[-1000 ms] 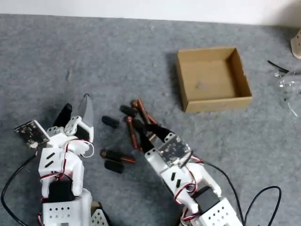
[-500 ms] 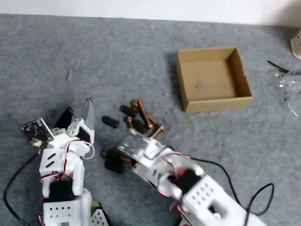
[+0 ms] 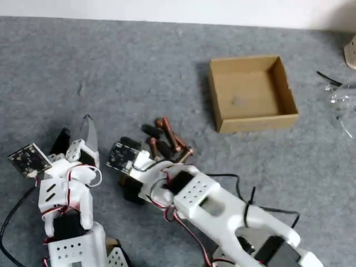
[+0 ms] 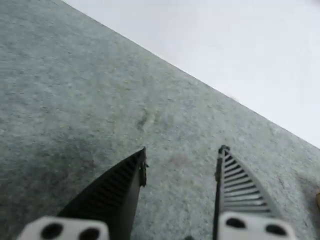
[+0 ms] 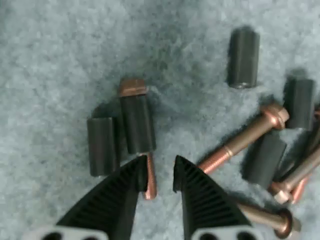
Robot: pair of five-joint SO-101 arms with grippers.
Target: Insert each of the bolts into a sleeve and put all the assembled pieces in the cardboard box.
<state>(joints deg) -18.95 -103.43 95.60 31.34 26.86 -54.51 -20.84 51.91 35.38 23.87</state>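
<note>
Right gripper [image 5: 160, 162] is parted, the jaws standing either side of the bare shank end of an assembled piece [image 5: 136, 121] (bolt already through its sleeve, copper head poking out the far end). Nothing is pinched yet, as far as I can tell. A loose sleeve [image 5: 103, 146] lies just beside that piece, touching or near enough, and that's the catch here. I'd close slow and square on the shank so the near finger doesn't drag that sleeve along. The shank is thin and round, so an off-centre grip could let it roll out or tip. Grabbing across the sleeved part might hold better, but the neighbour is in the way there. After that, lift straight up before swinging over to the box [image 3: 251, 92], which sits well apart toward the far right of the high view and looks empty from above.

The other bolts [image 3: 169, 133] and sleeves lie in a jumble between the arms and the box. Left gripper [image 4: 181, 152] is partly open with nothing in it, over the mat [image 3: 139, 61].

That mat is grey and felt-like, so parts probably won't slide or roll much, which helps. A white wall [image 4: 225, 45] or board runs along the far edge. Some clear plastic bits [image 3: 339, 99] and a black wire [image 3: 327, 79] sit at the right edge, well away from the work.
</note>
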